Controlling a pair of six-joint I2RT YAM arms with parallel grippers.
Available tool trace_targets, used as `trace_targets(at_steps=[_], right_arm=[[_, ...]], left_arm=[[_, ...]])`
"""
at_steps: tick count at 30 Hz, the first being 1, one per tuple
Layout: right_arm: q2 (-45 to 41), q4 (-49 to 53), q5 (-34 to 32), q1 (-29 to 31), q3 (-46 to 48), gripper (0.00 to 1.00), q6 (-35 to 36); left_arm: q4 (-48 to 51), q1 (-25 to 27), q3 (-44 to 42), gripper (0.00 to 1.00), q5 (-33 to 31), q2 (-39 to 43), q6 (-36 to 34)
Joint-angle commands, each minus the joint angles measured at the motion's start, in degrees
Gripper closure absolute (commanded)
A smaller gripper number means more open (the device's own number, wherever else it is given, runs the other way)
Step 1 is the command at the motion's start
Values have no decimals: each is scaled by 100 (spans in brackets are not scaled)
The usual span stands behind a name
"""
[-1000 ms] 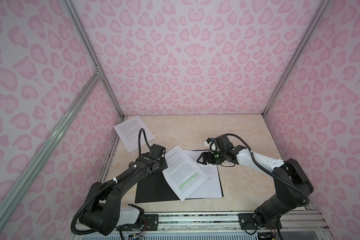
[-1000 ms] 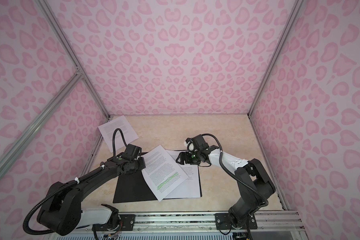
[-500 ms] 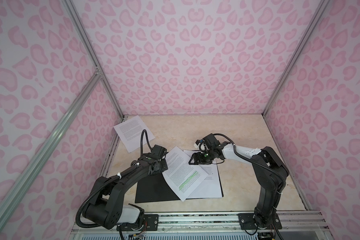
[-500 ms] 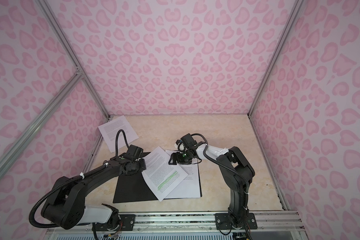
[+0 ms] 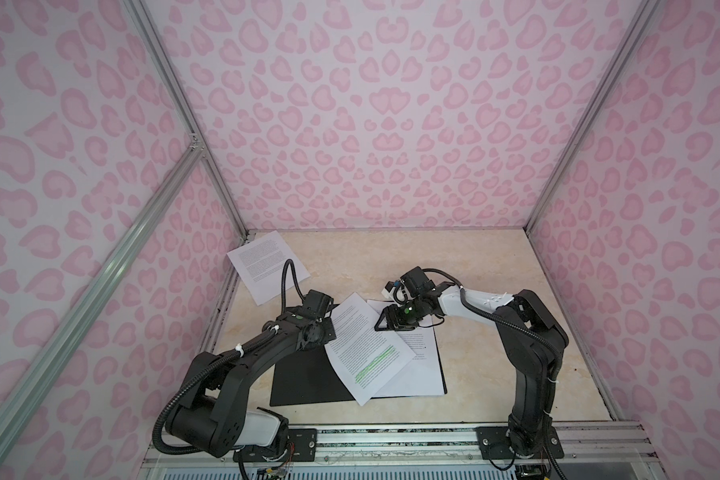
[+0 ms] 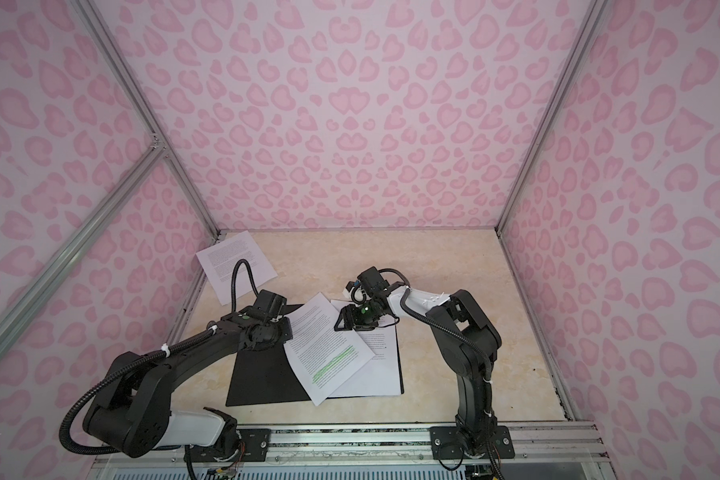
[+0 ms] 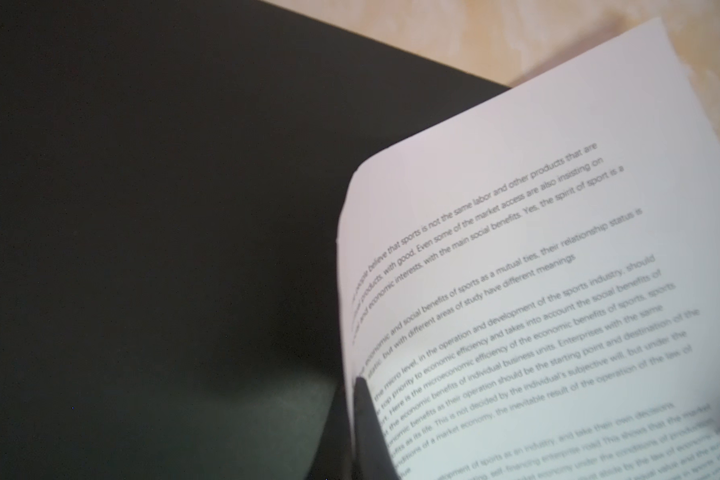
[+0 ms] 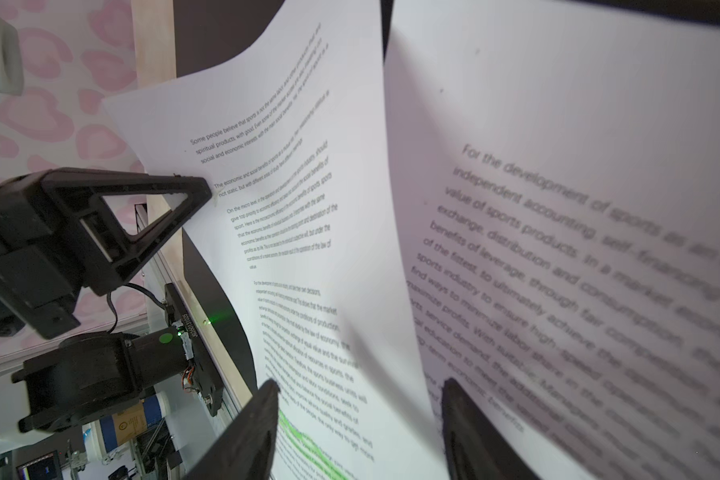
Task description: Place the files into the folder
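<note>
The folder (image 5: 304, 378) (image 6: 262, 378) lies open on the table, black inside up. White printed files (image 5: 420, 370) (image 6: 375, 374) cover its right half. A file with green highlighted lines (image 5: 362, 345) (image 6: 325, 353) lies tilted across the middle. My left gripper (image 5: 331, 322) (image 7: 356, 384) is shut on that file's left edge, which is lifted off the black folder (image 7: 142, 208). My right gripper (image 5: 378, 326) (image 8: 360, 386) stands open at its far right edge, one finger (image 8: 267, 407) over the highlighted file (image 8: 300, 249), the other on the sheet below (image 8: 578, 208).
One more printed sheet (image 5: 267, 264) (image 6: 235, 262) lies at the back left corner, against the pink patterned wall. An aluminium rail (image 5: 391, 440) carrying both arm bases runs along the front edge. Bare beige tabletop (image 5: 495, 270) stretches to the back and right.
My right gripper has moved left to the highlighted file's edge and its jaws have narrowed. The right arm's elbow has risen. My left gripper keeps its hold in place.
</note>
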State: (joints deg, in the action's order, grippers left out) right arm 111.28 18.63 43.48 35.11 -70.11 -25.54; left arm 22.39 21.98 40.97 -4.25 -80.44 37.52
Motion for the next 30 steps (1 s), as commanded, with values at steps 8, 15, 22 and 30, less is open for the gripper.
trace_targets(at_steps=[8, 15, 22, 30], right_arm=[[-38, -403, 441, -128, 152, 55, -371], [-2, -535, 533, -154, 246, 64, -458], [38, -484, 486, -180, 245, 72, -425], [-221, -366, 407, -268, 212, 100, -530]], left_arm=[[-79, -1, -62, 96, -63, -13, 10], [-119, -9, -89, 97, -85, 11, 44], [-160, -1, -89, 96, -85, 88, 71], [-16, -9, 126, 72, -133, 397, 20]])
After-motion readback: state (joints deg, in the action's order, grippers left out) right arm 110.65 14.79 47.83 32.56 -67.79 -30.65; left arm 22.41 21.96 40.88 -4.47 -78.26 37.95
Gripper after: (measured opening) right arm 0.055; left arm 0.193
